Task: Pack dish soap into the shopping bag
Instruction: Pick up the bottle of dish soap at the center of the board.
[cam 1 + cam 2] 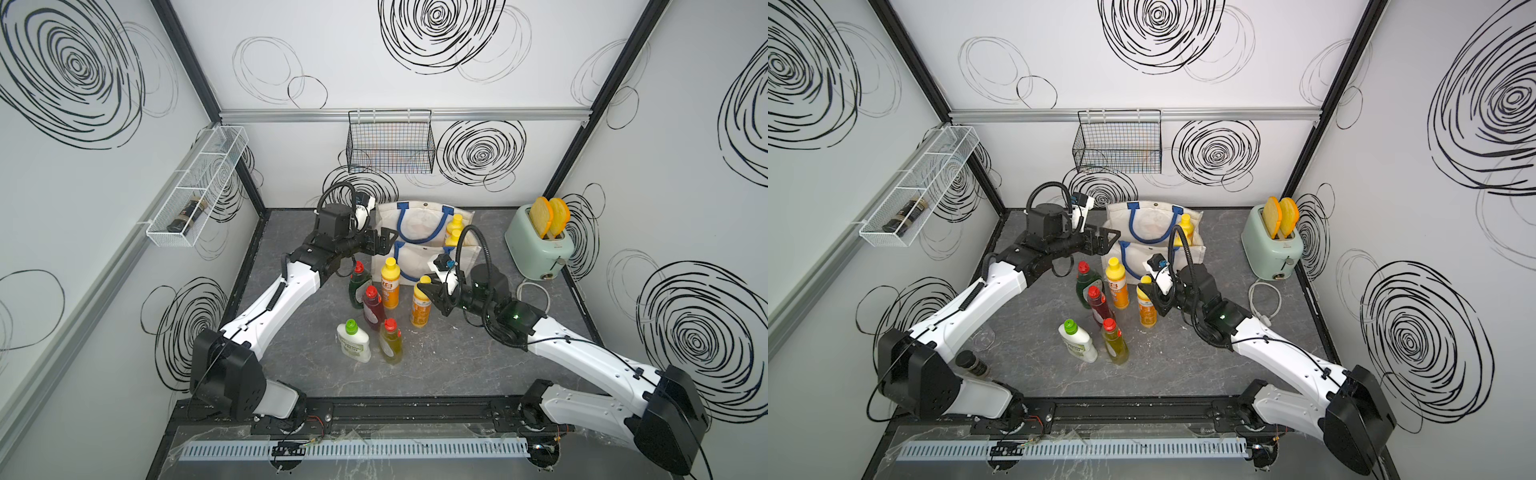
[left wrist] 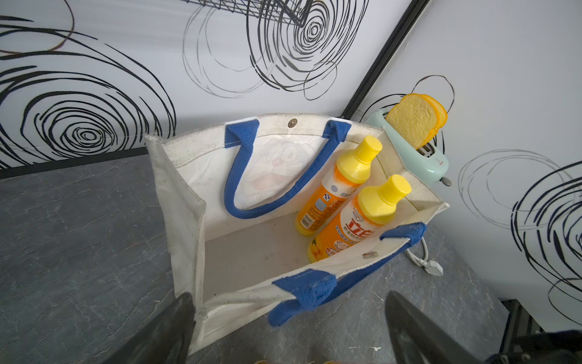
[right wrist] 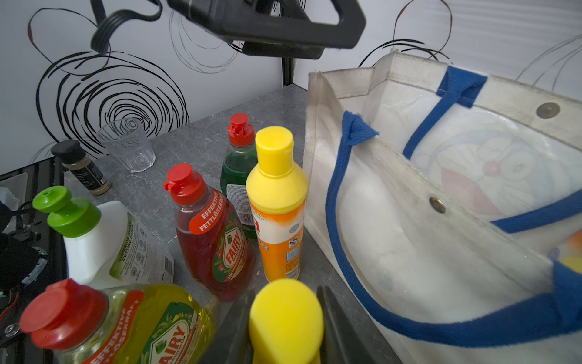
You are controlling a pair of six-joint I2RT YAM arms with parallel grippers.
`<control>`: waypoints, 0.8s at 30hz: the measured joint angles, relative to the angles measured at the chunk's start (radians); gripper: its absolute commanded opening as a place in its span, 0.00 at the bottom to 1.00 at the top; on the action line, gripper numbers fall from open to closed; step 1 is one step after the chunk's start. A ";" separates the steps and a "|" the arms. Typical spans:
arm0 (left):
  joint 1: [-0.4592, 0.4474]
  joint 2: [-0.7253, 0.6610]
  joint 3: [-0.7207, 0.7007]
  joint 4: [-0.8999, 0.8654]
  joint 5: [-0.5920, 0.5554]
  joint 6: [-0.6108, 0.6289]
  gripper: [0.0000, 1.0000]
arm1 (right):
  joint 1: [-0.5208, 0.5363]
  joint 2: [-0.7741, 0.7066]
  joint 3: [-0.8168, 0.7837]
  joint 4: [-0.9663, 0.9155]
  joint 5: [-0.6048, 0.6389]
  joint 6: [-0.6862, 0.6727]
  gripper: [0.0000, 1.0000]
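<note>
Dish soap: eight small plastic bottles by my count. Two orange bottles (image 2: 330, 189) (image 2: 352, 223) with yellow caps lean inside the shopping bag (image 2: 182, 201) at its right end, caps tilted up and rightward. Six stand upright on the table (image 1: 457, 374) just near of the bag: a left orange bottle (image 1: 390, 286), a right orange bottle (image 1: 419, 309), a dark green bottle (image 1: 356, 289), a red bottle (image 1: 372, 309), a yellow-green bottle (image 1: 390, 343) and a white bottle (image 1: 354, 345) with a green cap. My right gripper (image 3: 285, 315) sits narrow around the right orange bottle's cap; whether it pinches I cannot tell. My left gripper (image 1: 383, 243) hangs wide open over the bag's near left corner.
</note>
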 measured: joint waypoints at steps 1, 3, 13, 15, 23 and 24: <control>0.000 0.000 0.000 0.000 0.000 0.000 0.96 | 0.000 0.001 0.001 -0.001 0.002 0.000 0.31; 0.000 0.000 0.000 0.000 0.000 0.000 0.96 | 0.000 0.001 0.002 -0.004 0.007 -0.003 0.29; 0.000 0.000 0.000 0.000 0.000 0.000 0.96 | 0.000 0.007 0.045 -0.080 0.034 -0.021 0.00; 0.000 0.000 0.000 0.000 0.000 0.000 0.96 | 0.000 0.012 0.058 -0.101 0.042 -0.024 0.00; 0.000 0.000 0.000 0.000 0.000 0.000 0.96 | 0.000 0.032 0.118 -0.185 0.051 -0.037 0.00; 0.000 0.000 0.000 0.000 0.000 0.000 0.96 | 0.000 0.039 0.134 -0.202 0.050 -0.038 0.00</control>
